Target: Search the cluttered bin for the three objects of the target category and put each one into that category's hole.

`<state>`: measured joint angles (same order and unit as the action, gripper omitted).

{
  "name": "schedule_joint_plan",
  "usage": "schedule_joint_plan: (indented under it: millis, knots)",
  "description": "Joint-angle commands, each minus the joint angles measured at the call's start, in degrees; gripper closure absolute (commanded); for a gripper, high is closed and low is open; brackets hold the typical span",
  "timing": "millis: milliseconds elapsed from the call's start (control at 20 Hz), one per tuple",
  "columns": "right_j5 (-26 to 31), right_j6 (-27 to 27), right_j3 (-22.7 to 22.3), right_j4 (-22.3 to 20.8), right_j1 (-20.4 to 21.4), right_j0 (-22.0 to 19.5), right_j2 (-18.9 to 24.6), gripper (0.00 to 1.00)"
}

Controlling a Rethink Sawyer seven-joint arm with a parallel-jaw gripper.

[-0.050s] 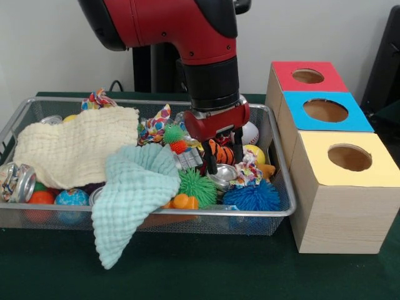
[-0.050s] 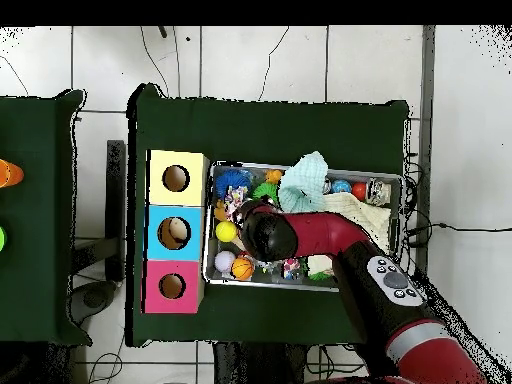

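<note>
A wire mesh bin (image 1: 280,164) holds mixed toys, cans and cloths. My gripper (image 1: 223,164) reaches down into its right half, open, with an orange and black striped toy (image 1: 224,152) between the fingers. A silver can (image 1: 224,175) lies just under the left fingertip. Next to the bin stand three wooden boxes with round holes: red (image 1: 307,76), blue (image 1: 325,110) and yellow (image 1: 350,157). In the overhead view the arm (image 2: 300,235) covers the gripper; the yellow (image 2: 176,178), blue (image 2: 175,233) and red (image 2: 172,286) boxes line the bin's left side.
A cream cloth (image 1: 75,150) and a teal cloth (image 1: 134,194) cover the bin's left half; the teal one hangs over the front rim. Around the gripper lie a green spiky ball (image 1: 197,187), a blue spiky ball (image 1: 253,197), a baseball (image 1: 250,132) and a yellow ball (image 1: 255,153). A crushed can (image 1: 17,181) sits at far left.
</note>
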<state>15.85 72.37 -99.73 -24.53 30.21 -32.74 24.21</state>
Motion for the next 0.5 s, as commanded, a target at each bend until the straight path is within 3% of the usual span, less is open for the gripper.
schedule_joint_plan:
  millis: [50, 500]
  knots:
    - [-2.5, 9.6, 0.9, 3.2, 0.6, -1.1, 3.5, 0.00]
    - [-5.3, 9.1, 0.9, 3.5, 0.3, -1.7, 6.5, 0.00]
